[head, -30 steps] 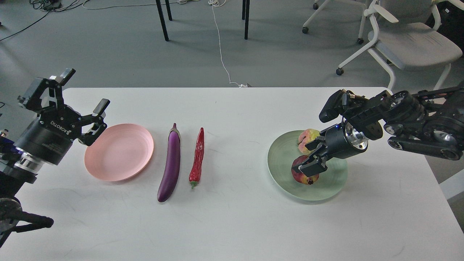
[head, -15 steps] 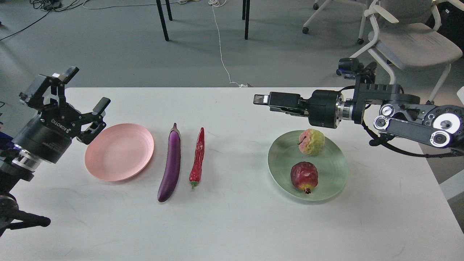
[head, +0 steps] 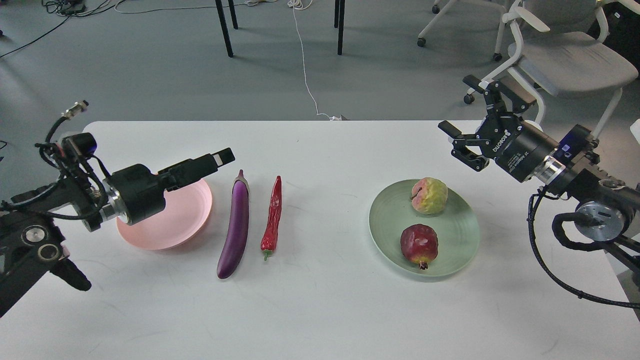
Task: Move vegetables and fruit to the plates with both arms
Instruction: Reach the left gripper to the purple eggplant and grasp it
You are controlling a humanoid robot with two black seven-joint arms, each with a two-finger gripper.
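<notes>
The purple eggplant (head: 235, 230) and the red chili pepper (head: 272, 215) lie side by side on the white table (head: 320, 310), between the plates. The pale pink plate (head: 170, 227) holds nothing. My left gripper (head: 220, 157) reaches over its far rim, pointing right, its tip just left of the eggplant's cap. It is seen side-on, so its fingers cannot be told apart. The pale green plate (head: 462, 235) holds the yellow-green fruit (head: 429, 195) and the dark red fruit (head: 419, 242). My right gripper (head: 458, 103) is open and empty, raised behind and right of the green plate.
Beyond the table's far edge are a white office chair (head: 560, 55), black table legs (head: 225, 27) and a white cable (head: 305, 70) on the grey floor. The right arm's cable (head: 550, 270) loops over the table's right edge.
My right gripper let go of the dark red fruit on the green plate, rose and drew back to the right. My left gripper turned and swung right over the pink plate toward the eggplant.
</notes>
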